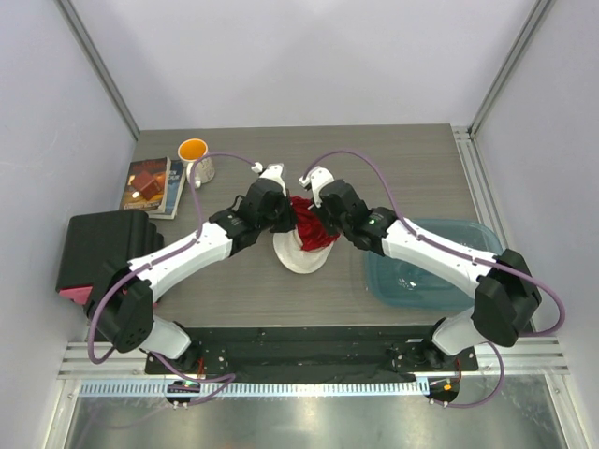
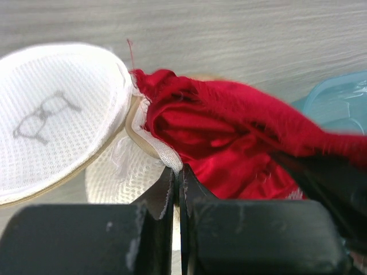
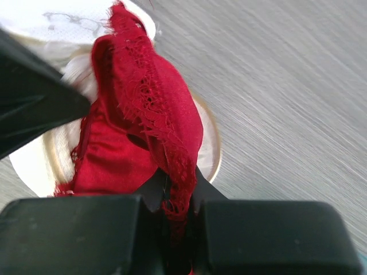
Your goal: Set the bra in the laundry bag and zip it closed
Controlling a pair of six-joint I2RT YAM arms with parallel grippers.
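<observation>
while the left gripper (image 2: 176, 176) pinches the laundry bag (image 2: 57, 114) open by its rim, the right gripper (image 3: 172, 192), clamped on the bra (image 3: 143, 103) heaped in the bag's mouth, should tuck it deeper.

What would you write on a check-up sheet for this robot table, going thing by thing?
Surface: grey wood-grain table.
Job's things: laundry bag open, unzipped; red bra bunched at its opening, partly out.
Clutter: mug, books, black box, teal bin.
Grippers: left gripper jaws shut on the bag's mesh rim; right gripper jaws shut on the bra.
Cables: purple cables loop above both arms.
Surroundings: pale walls, metal frame posts.
</observation>
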